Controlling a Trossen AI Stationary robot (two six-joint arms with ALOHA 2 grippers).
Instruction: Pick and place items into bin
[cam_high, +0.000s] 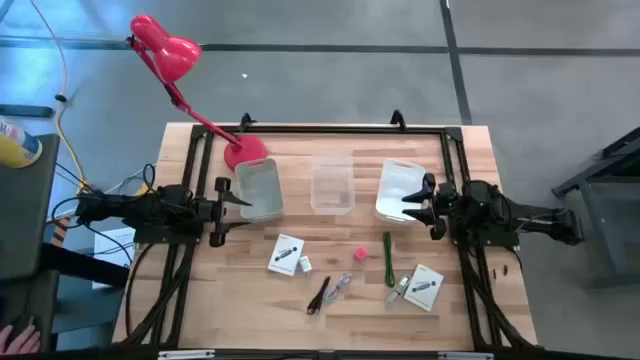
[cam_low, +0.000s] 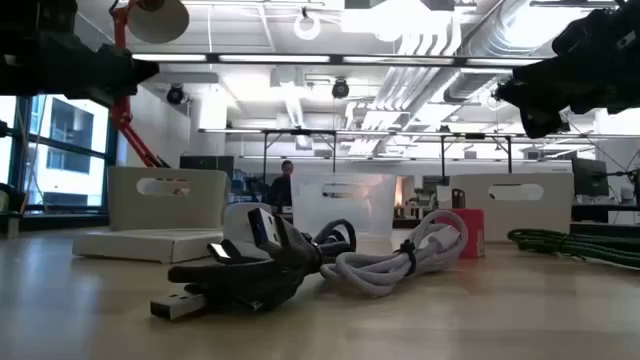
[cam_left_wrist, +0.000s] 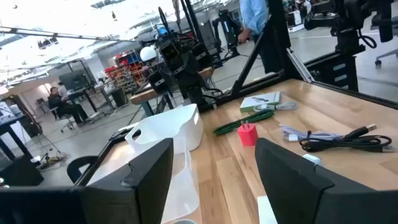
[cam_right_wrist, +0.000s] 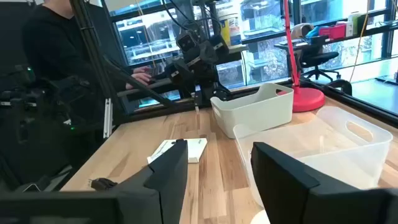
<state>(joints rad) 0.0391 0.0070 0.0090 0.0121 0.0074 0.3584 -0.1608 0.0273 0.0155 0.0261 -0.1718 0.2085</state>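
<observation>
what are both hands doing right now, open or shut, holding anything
Left hand: open, holding nothing, poised at the table's left beside the left bin.
Right hand: open, holding nothing, poised at the table's right over the right bin.

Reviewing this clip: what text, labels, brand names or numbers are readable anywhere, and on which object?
None can be read.
White card on the left: dark print, too small to read.
White card on the right: dark print, too small to read.
Yellow container off the table's left edge: some marking, blurred.
Bins, pink cube, cables: no lettering visible.
</observation>
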